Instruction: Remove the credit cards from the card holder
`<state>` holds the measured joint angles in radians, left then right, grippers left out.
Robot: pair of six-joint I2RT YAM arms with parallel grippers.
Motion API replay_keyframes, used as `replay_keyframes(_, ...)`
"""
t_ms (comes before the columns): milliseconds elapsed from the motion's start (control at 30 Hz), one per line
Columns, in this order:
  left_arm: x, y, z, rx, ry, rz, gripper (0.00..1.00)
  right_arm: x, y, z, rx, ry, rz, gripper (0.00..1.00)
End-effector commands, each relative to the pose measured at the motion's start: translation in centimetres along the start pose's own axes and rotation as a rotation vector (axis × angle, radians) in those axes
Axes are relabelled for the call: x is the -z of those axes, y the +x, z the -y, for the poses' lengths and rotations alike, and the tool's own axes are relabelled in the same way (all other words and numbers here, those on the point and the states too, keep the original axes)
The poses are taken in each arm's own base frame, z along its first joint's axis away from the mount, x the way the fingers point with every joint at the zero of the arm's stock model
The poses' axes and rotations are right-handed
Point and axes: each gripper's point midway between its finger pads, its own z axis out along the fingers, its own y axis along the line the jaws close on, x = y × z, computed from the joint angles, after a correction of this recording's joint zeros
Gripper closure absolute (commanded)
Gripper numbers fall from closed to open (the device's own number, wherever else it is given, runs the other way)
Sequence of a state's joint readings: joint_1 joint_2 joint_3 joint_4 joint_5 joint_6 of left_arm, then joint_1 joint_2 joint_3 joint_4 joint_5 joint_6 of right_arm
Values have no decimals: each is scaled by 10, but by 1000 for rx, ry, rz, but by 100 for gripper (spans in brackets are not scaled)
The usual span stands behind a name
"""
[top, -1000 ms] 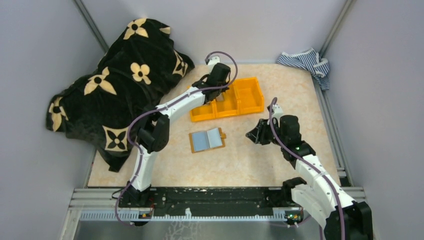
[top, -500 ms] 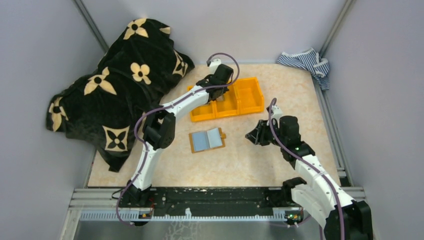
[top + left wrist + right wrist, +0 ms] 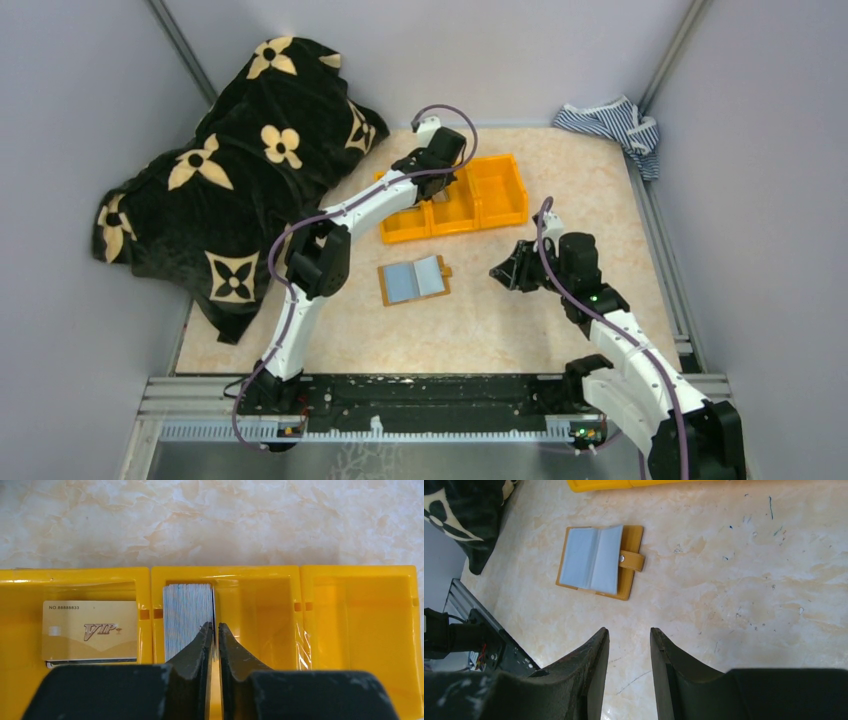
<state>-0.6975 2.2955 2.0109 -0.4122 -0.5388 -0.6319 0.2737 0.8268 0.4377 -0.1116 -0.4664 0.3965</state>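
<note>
A pale marbled table (image 3: pixel 560 300) inside grey walls carries an orange three-compartment bin (image 3: pixel 500 190), with a black flowered blanket (image 3: pixel 230 170) heaped to its left. The left gripper (image 3: pixel 214 626) hangs over the bin's middle compartment, fingers a slit apart at the edge of a stack of upright cards there, and whether they pinch one I cannot tell; a gold VIP card (image 3: pixel 90 630) lies in the neighbouring compartment. The card holder (image 3: pixel 414 280) lies open on the table just nearside of the bin, and the right gripper (image 3: pixel 629 630) hovers near-right of the bin, fingers apart, empty.

Glossy plastic bin (image 3: pixel 225 572); smooth marbled tabletop (image 3: pixel 225 520); plush cloth blanket (image 3: pixel 230 110); matt card holder (image 3: pixel 599 562).
</note>
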Motion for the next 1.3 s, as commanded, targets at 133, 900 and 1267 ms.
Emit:
replay_keyframes(133,0,-4,-5,11,-7,6,84,-1,-11,-7,20,-32,40,64)
replay_keyframes(900,87,-92,8,57,187,188,61,-2,-14,-3,19,-4,35,64)
replay_keyframes(1267,178,-67,-51,171,448,155,5,-5,-15,-1,5,0,35,64)
